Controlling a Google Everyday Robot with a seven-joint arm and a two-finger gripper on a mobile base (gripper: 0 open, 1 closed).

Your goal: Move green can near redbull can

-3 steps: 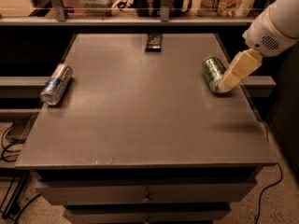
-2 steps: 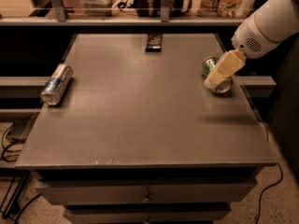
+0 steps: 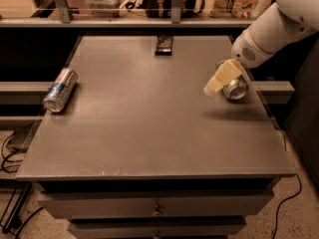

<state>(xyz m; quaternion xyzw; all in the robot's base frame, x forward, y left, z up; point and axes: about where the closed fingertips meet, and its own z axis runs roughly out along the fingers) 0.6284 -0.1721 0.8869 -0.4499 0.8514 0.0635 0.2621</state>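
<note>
The green can (image 3: 236, 88) lies on its side near the right edge of the grey table (image 3: 149, 118), its silver end facing me. Most of its body is hidden behind my gripper. My gripper (image 3: 219, 78), cream-coloured on a white arm, hangs just in front of and to the left of the can, at its upper left side. The redbull can (image 3: 61, 88), slim and silver with blue panels, lies on its side near the table's left edge, far from the green can.
A small black object (image 3: 164, 45) lies at the table's far edge in the middle. A shelf (image 3: 149, 21) with boxes and clutter runs behind. Drawers (image 3: 157, 208) sit below the tabletop. Cables (image 3: 12, 148) lie on the floor at left.
My gripper has moved left and slightly down, from the right side of the green can to its left side. The green can and the redbull can have stayed in place.
</note>
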